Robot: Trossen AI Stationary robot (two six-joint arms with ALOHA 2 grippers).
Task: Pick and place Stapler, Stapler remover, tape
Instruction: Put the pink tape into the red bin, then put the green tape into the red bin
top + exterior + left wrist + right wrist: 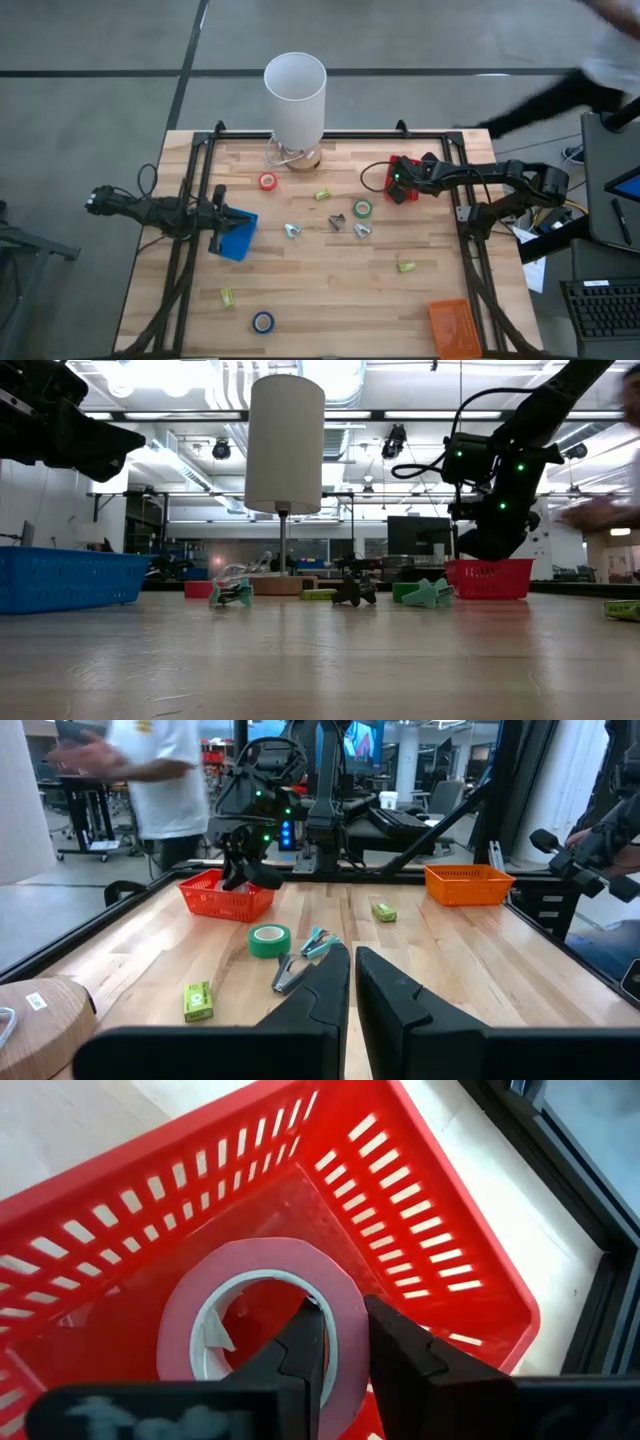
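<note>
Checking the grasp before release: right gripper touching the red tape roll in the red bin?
Touching. The right wrist view shows the right gripper pinching the red tape roll's wall, one finger inside the ring, over the red bin.

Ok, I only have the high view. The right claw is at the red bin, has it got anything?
Observer: Yes. The right wrist view shows the right claw pinching the wall of a red tape, one finger inside the ring and one outside, over the red bin.
Operator: And the left claw by the blue bin?
Observer: The left wrist view shows the left claw shut with nothing between its fingers.
Operator: What are the small grey bits mid-table?
Observer: Staple removers. In the left wrist view a teal remover lies near the green tape.
</note>
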